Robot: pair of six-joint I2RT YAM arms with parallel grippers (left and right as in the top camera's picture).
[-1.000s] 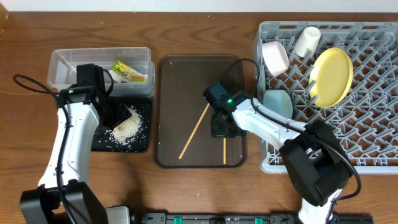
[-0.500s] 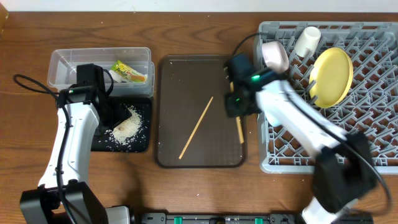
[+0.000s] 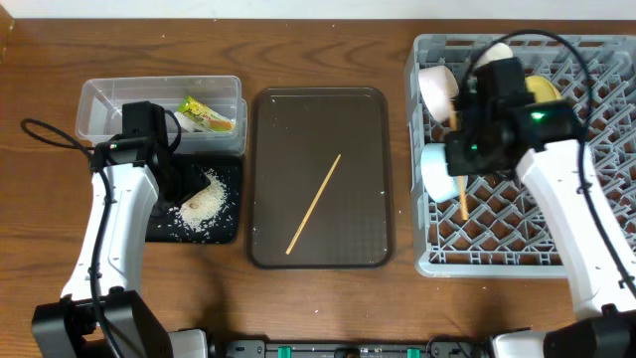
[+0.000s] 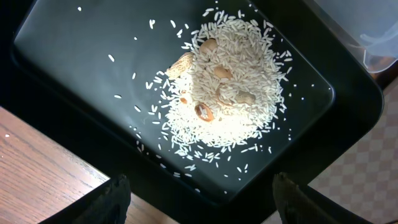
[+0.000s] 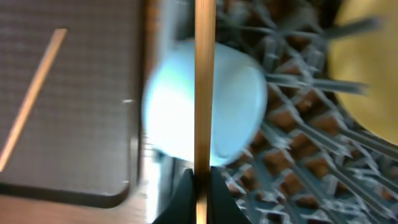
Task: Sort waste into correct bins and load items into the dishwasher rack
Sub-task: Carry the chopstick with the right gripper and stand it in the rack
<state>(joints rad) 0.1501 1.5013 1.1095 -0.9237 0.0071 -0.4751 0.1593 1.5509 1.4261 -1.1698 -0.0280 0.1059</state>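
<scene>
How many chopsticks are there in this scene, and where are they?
2. One chopstick lies diagonally on the brown tray. The other chopstick is pinched in the right gripper, over the dishwasher rack beside the light blue bowl. None seems hidden.

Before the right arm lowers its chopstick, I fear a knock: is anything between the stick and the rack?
Yes: the light blue bowl lies in the rack close beside the chopstick in the right fingers; the wrist view shows the stick crossing it. Bare grid lies farther into the rack.
</scene>
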